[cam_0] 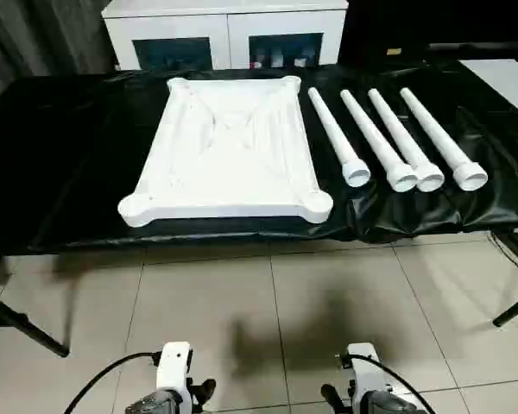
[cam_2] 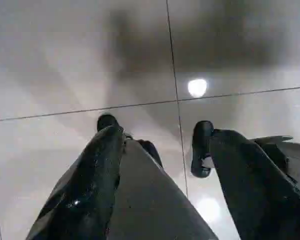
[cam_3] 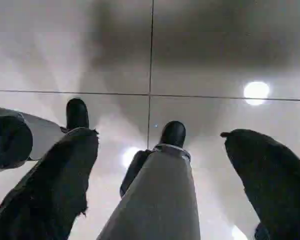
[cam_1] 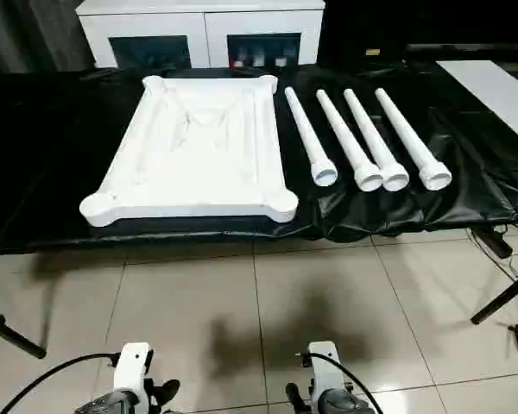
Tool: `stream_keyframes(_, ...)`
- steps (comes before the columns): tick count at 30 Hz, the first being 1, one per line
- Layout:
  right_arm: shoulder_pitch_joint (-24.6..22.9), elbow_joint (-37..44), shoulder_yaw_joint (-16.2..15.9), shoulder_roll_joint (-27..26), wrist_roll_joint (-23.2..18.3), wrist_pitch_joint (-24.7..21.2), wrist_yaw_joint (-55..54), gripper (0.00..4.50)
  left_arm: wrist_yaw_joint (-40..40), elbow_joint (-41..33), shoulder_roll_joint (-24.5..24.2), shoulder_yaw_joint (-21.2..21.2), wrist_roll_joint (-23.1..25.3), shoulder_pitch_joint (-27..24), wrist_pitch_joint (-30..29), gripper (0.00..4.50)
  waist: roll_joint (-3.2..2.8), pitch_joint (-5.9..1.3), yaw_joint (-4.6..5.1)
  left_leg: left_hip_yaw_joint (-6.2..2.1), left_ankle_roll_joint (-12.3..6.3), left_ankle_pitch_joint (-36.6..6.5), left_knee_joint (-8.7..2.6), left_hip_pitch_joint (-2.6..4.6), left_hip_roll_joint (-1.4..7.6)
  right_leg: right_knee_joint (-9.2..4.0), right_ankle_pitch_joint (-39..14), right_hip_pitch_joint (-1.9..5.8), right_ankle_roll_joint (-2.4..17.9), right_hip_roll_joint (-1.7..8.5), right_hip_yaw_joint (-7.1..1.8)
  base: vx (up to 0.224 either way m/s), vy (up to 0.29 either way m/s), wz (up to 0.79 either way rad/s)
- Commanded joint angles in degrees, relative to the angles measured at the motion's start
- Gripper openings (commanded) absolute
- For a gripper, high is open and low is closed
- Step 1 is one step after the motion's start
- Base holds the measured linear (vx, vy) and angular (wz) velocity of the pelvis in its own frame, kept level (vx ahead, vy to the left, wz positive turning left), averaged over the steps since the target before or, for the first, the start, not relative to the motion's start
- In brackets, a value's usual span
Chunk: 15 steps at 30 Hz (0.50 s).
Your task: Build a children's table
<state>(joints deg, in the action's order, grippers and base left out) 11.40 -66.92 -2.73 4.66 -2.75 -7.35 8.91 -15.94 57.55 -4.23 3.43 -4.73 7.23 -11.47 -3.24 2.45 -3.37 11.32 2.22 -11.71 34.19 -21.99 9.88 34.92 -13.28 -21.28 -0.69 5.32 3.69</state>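
While the black-draped counter point(cam_0: 52, 172) spans the scene, the white table top point(cam_0: 229, 151) lies on it underside up, with four white legs point(cam_0: 388, 142) lined up side by side just to its right. Low over the tiled floor point(cam_0: 268, 302), the left tool point(cam_2: 155, 145) and right tool point(cam_3: 160, 150) both gape, holding nothing.
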Motion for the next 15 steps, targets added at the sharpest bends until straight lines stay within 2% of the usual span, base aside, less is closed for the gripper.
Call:
stream_keyframes(1, 0.6, -0.1, 0.2, -0.2, -0.2, -0.1, -0.2, 4.50, 0.4, 0.4, -0.2, 0.0, 0.3, 0.0, 0.0, 3.13, 0.48, -2.27, -0.08, -2.11, -1.86, -15.6, -5.35, 0.90, 4.47, -4.94, -7.9, 1.16, 14.1, 4.82, -3.01, 0.000, 0.000, 0.00)
stream_keyframes(2, 3.4, -9.3, 7.1, -1.3, -3.4, -7.5, -7.4, 4.50, 13.8, 15.1, -2.1, 1.6, 2.7, 4.9, -3.8, 3.13, 0.47, -2.29, -0.12, -2.11, -1.90, -15.4, -5.33, 0.93, 4.48, -4.94, -7.8, 1.15, 14.1, 4.83, -3.02, 0.000, 0.000, 0.00)
stream_keyframes(3, 3.2, -9.5, 7.3, -1.2, -3.4, -7.2, -7.2, 4.50, 14.0, 15.3, -2.1, 1.3, 3.0, 4.9, -3.7, 3.13, -2.67, -2.11, 1.27, -2.04, 0.69, -18.1, -5.38, 1.85, 3.78, -4.92, -6.3, 0.31, 13.3, 3.26, -2.76, 0.000, 0.000, 0.00)
stream_keyframes(4, 2.9, -9.9, 7.6, -0.9, -3.6, -6.2, -6.6, 4.50, 14.1, 15.6, -2.0, 0.8, 3.5, 5.1, -3.3, 3.13, -1.64, -2.18, 1.01, -2.65, 0.68, -18.1, -5.73, 1.22, 4.03, -4.62, -5.4, 1.39, 13.9, 4.38, -2.86, 0.000, 0.000, 0.00)
stream_keyframes(5, 2.7, -10.0, 7.7, -0.8, -3.6, -5.3, -6.0, 4.50, 14.1, 15.8, -1.9, 0.5, 3.8, 5.3, -3.2, 3.13, -0.86, -2.27, 1.43, -2.47, 0.62, -19.0, -5.49, 1.16, 4.14, -4.95, -6.0, 1.43, 13.7, 4.55, -2.81, 0.000, 0.000, 0.00)
stream_keyframes(6, 2.7, -10.0, 7.7, -0.8, -3.6, -5.3, -6.0, 4.50, 14.1, 15.8, -1.9, 0.5, 3.8, 5.3, -3.2, 3.13, -0.85, -2.47, 1.55, -2.45, 0.26, -18.6, -5.38, 1.09, 4.01, -4.88, -6.2, 1.61, 14.0, 4.61, -2.76, 0.000, 0.000, 0.00)
stream_keyframes(7, 2.7, -10.0, 7.7, -0.8, -3.6, -5.3, -6.0, 4.50, 14.1, 15.8, -1.9, 0.5, 3.8, 5.3, -3.2, 3.13, -1.09, -2.67, 1.39, -2.44, -0.13, -18.0, -5.19, 1.23, 4.12, -4.99, -6.2, 1.56, 14.3, 4.85, -2.82, 0.000, 0.000, 0.00)
stream_keyframes(8, 2.5, -10.4, 7.1, -0.8, -2.6, -3.5, -5.3, 4.50, 14.8, 16.1, -2.0, -0.2, 4.8, 5.8, -1.9, 3.13, -0.96, -2.48, 1.40, -2.23, -1.74, -17.2, -5.07, 1.08, 4.17, -5.22, -7.9, 1.27, 14.6, 4.94, -2.82, 0.000, 0.000, 0.00)
stream_keyframes(11, 2.6, -10.6, 6.4, -0.8, -1.6, -2.5, -5.7, 4.50, 16.5, 16.3, -2.4, -1.0, 5.9, 6.3, -0.4, 3.13, -1.19, -2.38, 1.25, -2.33, -1.82, -17.3, -5.17, 1.08, 4.34, -5.43, -10.2, 1.17, 14.1, 4.93, -2.79, 0.000, 0.000, 0.00)
stream_keyframes(12, 2.6, -10.8, 5.9, -0.7, -0.9, -1.8, -5.8, 4.50, 17.6, 16.4, -3.2, -1.1, 6.4, 6.4, 0.7, 3.13, -0.62, -2.42, 1.21, -2.33, -1.77, -17.2, -5.25, 1.01, 4.39, -5.41, -10.5, 1.16, 13.8, 4.86, -2.78, 0.000, 0.000, 0.00)
stream_keyframes(13, 2.8, -11.1, 6.2, -0.8, -0.3, -1.6, -5.7, 4.50, 17.7, 17.2, -3.4, -0.8, 6.2, 6.8, 1.3, 3.13, -0.81, -2.41, 1.22, -2.36, -1.64, -17.3, -5.31, 1.10, 4.41, -5.39, -10.6, 1.07, 13.8, 4.87, -2.78, 0.000, 0.000, 0.00)
stream_keyframes(15, 3.0, -11.4, 6.6, -1.0, 0.3, -1.1, -5.4, 4.50, 16.7, 17.8, -3.2, -0.6, 5.9, 6.9, 2.4, 3.13, -0.69, -2.41, 1.24, -2.36, -1.54, -17.4, -5.35, 1.10, 4.34, -5.36, -10.3, 1.03, 13.7, 4.81, -2.80, 0.000, 0.000, 0.00)
